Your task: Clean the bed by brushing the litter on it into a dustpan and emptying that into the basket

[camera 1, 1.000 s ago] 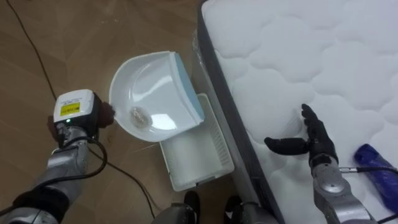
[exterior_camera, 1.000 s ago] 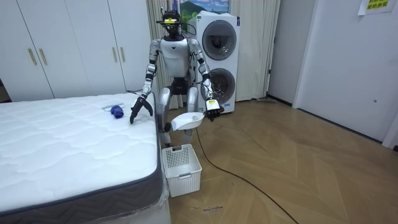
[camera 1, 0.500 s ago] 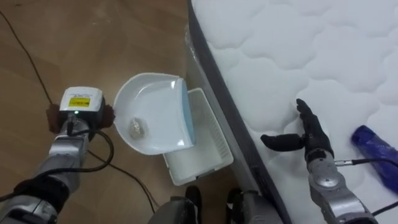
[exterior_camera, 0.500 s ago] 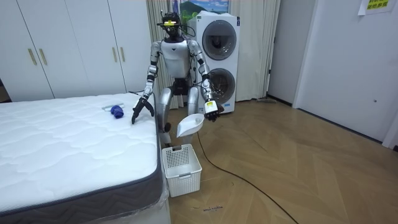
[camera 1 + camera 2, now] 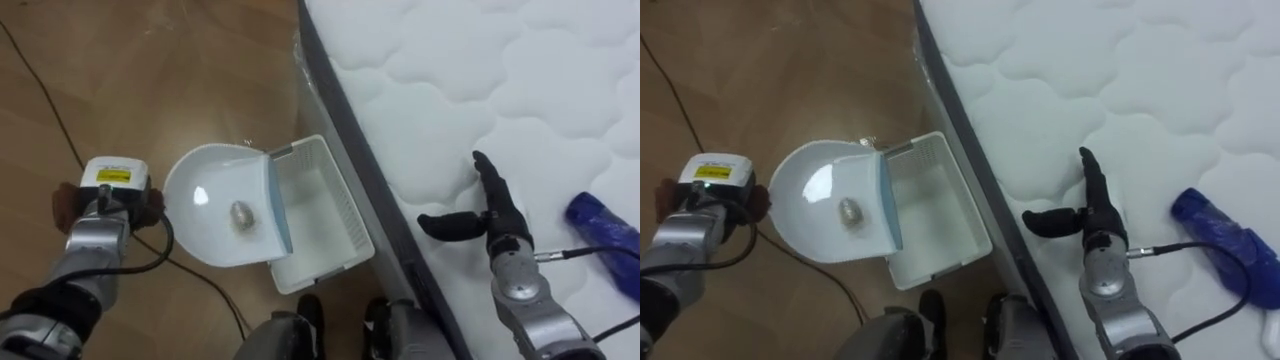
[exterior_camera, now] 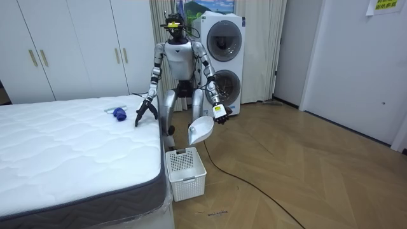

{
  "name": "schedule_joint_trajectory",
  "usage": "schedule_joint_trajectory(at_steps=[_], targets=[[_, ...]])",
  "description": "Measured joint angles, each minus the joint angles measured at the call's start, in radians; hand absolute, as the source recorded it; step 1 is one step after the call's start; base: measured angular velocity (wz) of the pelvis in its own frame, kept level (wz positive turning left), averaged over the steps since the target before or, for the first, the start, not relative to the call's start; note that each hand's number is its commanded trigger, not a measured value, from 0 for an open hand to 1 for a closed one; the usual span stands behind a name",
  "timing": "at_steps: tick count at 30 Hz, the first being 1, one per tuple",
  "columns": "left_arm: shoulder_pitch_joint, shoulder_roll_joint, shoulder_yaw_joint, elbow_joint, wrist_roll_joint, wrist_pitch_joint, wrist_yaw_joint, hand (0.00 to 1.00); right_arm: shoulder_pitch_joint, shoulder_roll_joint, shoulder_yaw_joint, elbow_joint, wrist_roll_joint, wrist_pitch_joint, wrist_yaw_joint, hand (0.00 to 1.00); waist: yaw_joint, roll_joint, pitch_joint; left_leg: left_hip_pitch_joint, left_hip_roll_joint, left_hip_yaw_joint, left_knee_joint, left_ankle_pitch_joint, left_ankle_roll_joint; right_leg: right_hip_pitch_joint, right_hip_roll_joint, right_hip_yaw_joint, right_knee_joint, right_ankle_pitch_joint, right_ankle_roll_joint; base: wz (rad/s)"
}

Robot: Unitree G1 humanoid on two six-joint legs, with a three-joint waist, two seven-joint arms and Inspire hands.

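My left hand (image 5: 103,197) is shut on the handle of a white dustpan (image 5: 215,205), which is tipped with its blue-edged lip over a white slatted basket (image 5: 320,215) on the floor by the bed. A small pale scrap (image 5: 242,213) lies in the pan near the lip. The right hand (image 5: 495,225) hangs open just above the white quilted mattress (image 5: 480,90), thumb spread. A blue brush (image 5: 605,230) lies on the mattress to its right, apart from it. In the room view I stand at the bed's corner, the dustpan (image 6: 200,130) above the basket (image 6: 186,172).
The basket stands tight against the bed's grey side (image 5: 345,130). Wooden floor (image 5: 150,80) spreads to my left. Behind me in the room view are a stacked washer and dryer (image 6: 224,60) and white wardrobes (image 6: 70,48).
The dustpan has swung down and tipped steeper, its lip now over the basket, and the scrap has slid toward the lip. My right hand has stayed over the mattress.
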Motion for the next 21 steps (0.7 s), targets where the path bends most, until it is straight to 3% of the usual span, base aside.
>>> schedule_joint_trajectory(at_steps=[10,21], targets=[[0.012,0.030,-0.001,0.001,0.015,0.042,-0.043,1.00,0.003,0.003,0.041,-0.001,0.003,0.000,-0.039,0.00,-0.018,-0.010,-0.0029,0.004,0.000,0.002,-0.001,-0.009,-0.014,0.006,-0.002,-0.001,-0.002,0.001,0.010,0.00],[0.009,0.037,-0.019,-0.023,0.015,0.044,-0.072,1.00,0.004,0.006,0.042,-0.008,0.004,0.001,-0.068,0.00,-0.011,-0.004,-0.0013,-0.006,0.000,0.001,0.004,-0.013,-0.007,-0.005,0.000,0.001,0.000,-0.001,0.011,0.00]])
